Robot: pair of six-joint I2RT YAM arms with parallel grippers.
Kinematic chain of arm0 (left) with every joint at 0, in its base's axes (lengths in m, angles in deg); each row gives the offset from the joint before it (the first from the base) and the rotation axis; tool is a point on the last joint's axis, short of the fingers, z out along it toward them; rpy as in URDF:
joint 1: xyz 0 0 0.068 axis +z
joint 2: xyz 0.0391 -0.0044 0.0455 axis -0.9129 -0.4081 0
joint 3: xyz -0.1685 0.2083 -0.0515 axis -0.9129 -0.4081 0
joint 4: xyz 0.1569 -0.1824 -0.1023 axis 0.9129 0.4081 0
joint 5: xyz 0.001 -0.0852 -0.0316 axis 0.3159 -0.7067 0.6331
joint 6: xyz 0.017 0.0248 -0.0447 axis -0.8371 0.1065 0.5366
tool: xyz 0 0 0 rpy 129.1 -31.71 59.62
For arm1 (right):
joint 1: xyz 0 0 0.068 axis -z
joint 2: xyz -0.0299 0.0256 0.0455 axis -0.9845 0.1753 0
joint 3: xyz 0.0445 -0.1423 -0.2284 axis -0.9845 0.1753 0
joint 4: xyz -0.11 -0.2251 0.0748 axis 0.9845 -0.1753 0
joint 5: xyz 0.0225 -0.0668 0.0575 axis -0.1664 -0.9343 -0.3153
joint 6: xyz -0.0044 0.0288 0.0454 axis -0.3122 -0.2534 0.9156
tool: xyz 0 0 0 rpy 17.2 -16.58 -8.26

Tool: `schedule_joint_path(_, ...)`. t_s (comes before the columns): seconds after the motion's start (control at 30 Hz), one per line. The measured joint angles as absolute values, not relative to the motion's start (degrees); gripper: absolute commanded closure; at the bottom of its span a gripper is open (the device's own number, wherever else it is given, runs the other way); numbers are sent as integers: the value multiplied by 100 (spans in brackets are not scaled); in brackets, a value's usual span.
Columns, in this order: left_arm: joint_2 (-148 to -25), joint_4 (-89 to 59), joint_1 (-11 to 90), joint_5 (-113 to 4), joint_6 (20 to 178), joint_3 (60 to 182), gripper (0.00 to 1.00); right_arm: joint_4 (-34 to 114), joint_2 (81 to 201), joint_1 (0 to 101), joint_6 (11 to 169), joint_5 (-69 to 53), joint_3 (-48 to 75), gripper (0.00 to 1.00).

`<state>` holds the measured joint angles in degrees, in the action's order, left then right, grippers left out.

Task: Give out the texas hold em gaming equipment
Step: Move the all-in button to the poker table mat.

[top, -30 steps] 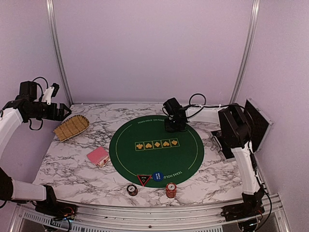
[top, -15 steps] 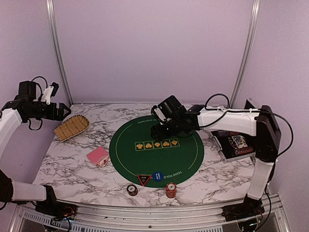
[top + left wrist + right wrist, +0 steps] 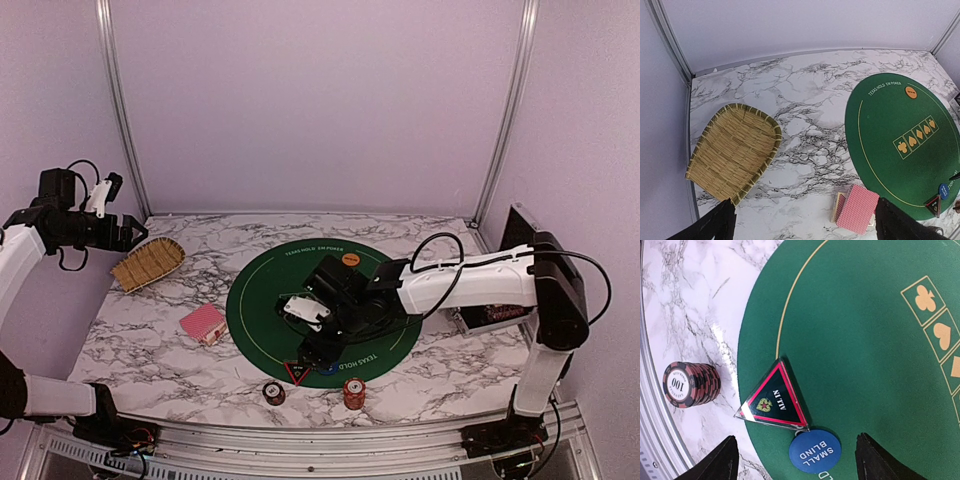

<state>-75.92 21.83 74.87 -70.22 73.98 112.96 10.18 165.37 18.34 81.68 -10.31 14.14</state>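
Near the tabletop's near edge, right gripper (image 3: 796, 439) is held just above the triangular marker (image 3: 772, 401) and blue button (image 3: 815, 453). Jaws are spread wide, nothing gripped. Marker and button are seen touching, on the near rim of the green mat (image 3: 865, 340). Dark chip stack (image 3: 690, 385) is set on the marble just beside the marker. Red chip stack (image 3: 353, 393) is set near it, also off the mat. One orange chip (image 3: 911, 92) is placed at the mat's far side. Cards (image 3: 856, 208) are stacked backs-up between mat and left edge. Left gripper (image 3: 128, 232) is raised by the left edge, near the basket (image 3: 732, 150), fingers wide apart, empty.
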Motion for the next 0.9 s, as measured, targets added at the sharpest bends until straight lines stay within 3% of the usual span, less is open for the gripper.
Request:
schedule_joint_path(0.5,-7592,2246,7487,-7035,7363,11296,1,780,17035,1712,7366,-1084,1340,21)
schedule_joint_path(0.9,-7592,2373,7487,-7033,7296,11418,1,699,17374,1539,7099,-1084,1012,27)
